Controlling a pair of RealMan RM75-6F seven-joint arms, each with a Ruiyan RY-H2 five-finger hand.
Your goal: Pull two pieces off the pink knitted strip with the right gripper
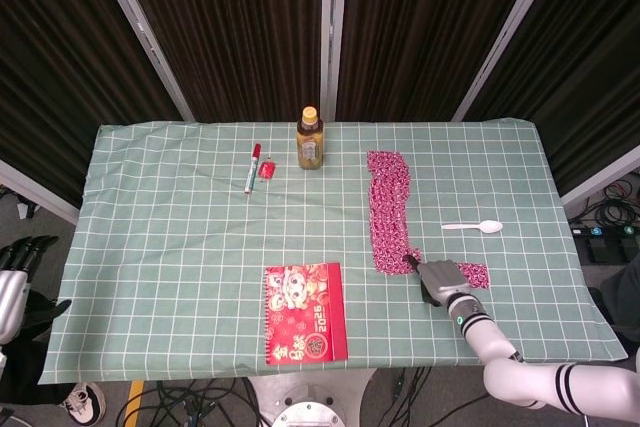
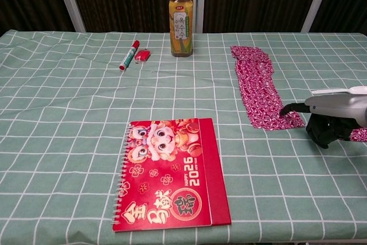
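The pink knitted strip [image 1: 388, 209] [image 2: 261, 93] lies lengthwise on the green checked cloth, right of centre. A small pulled-off pink piece [image 1: 476, 273] [image 2: 360, 135] lies on the cloth to the right of the strip's near end, partly hidden by my right hand. My right hand [image 1: 440, 281] [image 2: 334, 116] hovers low between the two, its thumb stretched out to the strip's near right corner and its other fingers curled down beneath the palm. It holds nothing. My left hand [image 1: 12, 285] hangs off the table at the lower left, fingers apart and empty.
A red 2026 notebook [image 1: 304, 312] [image 2: 168, 172] lies at the near middle. A tea bottle [image 1: 310, 139] [image 2: 180, 15] stands at the back, with a red marker [image 1: 252, 168] [image 2: 128, 55] and a small red item [image 2: 142, 55] to its left. A white plastic spoon [image 1: 472, 227] lies right of the strip.
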